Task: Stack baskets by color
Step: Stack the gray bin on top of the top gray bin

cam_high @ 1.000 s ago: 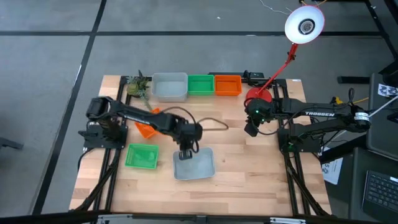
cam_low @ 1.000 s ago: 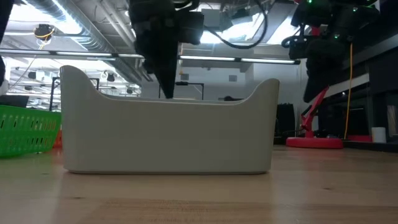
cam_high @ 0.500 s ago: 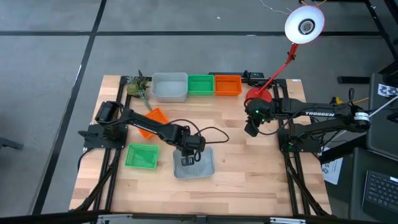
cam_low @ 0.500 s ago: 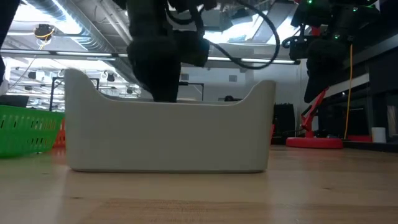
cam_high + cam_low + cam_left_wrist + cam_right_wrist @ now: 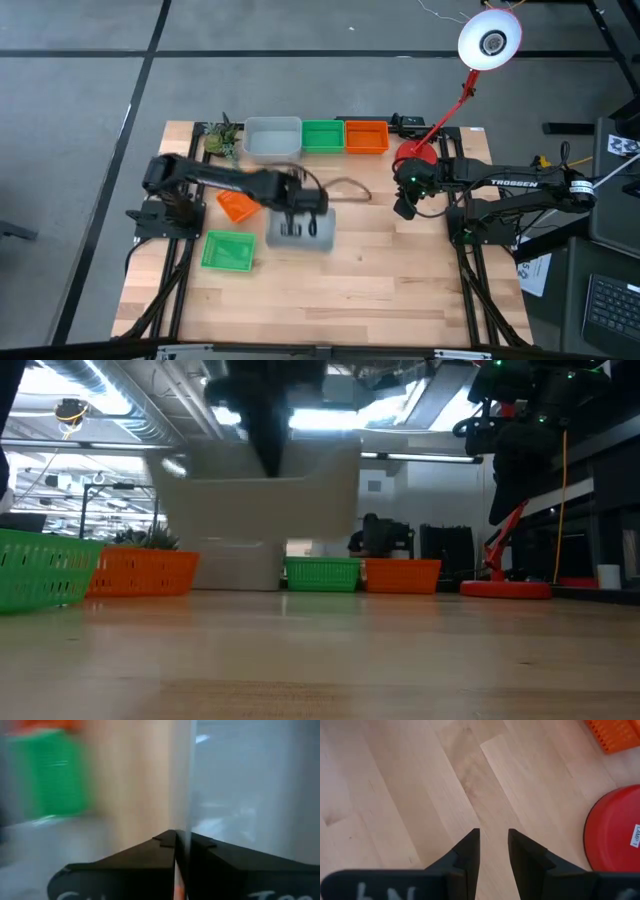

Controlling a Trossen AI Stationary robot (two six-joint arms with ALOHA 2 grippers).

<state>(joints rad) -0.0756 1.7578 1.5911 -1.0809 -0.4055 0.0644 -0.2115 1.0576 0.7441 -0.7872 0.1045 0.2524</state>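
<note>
The grey basket (image 5: 300, 228) hangs clear of the tabletop (image 5: 400, 280) near its middle, its wall pinched between the jaws of the left gripper (image 5: 297, 226); the left wrist view shows the thin pale wall (image 5: 182, 795) running straight into the pressed-together fingertips. In the low view the basket (image 5: 265, 490) floats well above the wood, so I judge it is being carried, most likely toward the grey stack (image 5: 273, 139) at 12 o'clock. Gripping by 1 wall leaves the open top and flat base free, which should let it nest into another basket.

From it outward: an orange basket (image 5: 238, 206) lies tilted just at 9 o'clock of the carried one, partly under the left arm, and a green basket (image 5: 228, 250) sits flat at about 8 o'clock, near the tabletop's left edge. Along the far edge, at 12 o'clock, stand the grey stack, a green stack (image 5: 322, 136) and an orange stack (image 5: 366, 136), side by side and touching or nearly so. How many baskets each holds cannot be told from above. No basket shows anything inside except, perhaps, its own kind.

The right gripper (image 5: 404, 207) waits at 3 o'clock, above bare wood beside the red lamp base (image 5: 412, 155); its jaws (image 5: 493, 851) stand a little apart, holding nothing.

A small plant (image 5: 221, 140) sits at the far left corner.
</note>
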